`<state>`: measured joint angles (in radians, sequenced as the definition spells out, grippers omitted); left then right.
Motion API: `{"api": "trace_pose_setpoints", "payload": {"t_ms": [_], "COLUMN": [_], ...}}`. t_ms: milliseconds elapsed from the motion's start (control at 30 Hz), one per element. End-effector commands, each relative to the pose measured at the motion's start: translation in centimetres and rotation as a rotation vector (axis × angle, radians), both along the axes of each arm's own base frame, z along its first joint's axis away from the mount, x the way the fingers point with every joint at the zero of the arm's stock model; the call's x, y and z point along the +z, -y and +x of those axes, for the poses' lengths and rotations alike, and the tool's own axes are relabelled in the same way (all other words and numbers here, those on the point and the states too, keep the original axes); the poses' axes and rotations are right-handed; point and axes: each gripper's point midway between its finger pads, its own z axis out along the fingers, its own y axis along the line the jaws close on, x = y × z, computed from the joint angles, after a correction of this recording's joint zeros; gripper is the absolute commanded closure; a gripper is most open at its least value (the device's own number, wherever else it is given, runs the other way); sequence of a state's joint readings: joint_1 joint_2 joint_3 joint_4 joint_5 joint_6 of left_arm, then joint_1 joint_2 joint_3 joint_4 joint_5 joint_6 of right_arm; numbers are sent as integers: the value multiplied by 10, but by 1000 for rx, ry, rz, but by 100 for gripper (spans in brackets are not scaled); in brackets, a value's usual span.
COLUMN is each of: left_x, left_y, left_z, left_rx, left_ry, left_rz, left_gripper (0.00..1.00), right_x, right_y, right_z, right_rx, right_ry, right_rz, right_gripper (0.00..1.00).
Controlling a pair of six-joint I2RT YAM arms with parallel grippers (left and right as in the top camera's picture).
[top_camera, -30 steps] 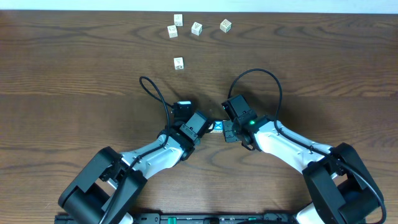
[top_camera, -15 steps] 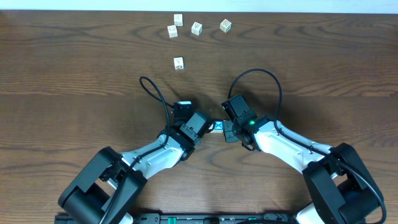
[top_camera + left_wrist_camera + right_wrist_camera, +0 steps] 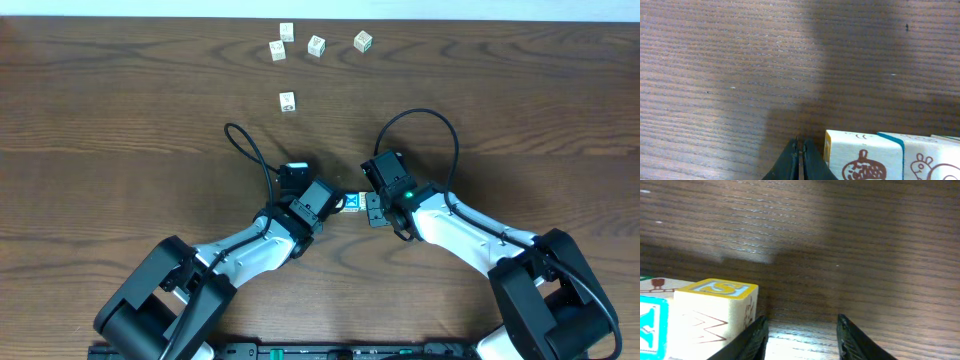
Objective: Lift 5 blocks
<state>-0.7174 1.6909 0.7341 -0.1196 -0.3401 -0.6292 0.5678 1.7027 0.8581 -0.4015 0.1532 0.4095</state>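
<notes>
Blocks (image 3: 352, 204) side by side, closed left jaws beside them, right jaws parted, table (image 3: 120, 100) edge well apart.

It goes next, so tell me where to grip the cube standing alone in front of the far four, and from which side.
Grip the lone cube on two opposite side faces, coming straight down from above. It sits flat on the table with bare wood all round, so both pairs of faces are likely open to a grip; the four far cubes stand clear of it.
</notes>
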Motion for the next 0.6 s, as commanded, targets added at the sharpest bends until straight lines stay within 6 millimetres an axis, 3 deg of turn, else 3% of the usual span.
{"api": "trace_pose_setpoints", "payload": {"t_ms": [0,233,367,567], "left_x": [-14,-14,-14,-14], "left_y": [31,31,31,31], "left_z": [-19,-19,-19,-19], "left_rx": [-86,-86,-86,-86], "left_ry": [-100,-100,-100,-100], "left_rz": [-98,-97,-97,-98], "left_gripper": [92,93,92,92], "right_x": [0,-4,-5,-2], "right_y": [-24,7,22,42], "right_z": [-7,-11,-9,1], "right_rx": [66,-3,-40,-103], "right_ry": [-36,-63,-70,-51], "right_rz": [69,-34,-65,-80], "right_gripper": [55,54,45,41]}}
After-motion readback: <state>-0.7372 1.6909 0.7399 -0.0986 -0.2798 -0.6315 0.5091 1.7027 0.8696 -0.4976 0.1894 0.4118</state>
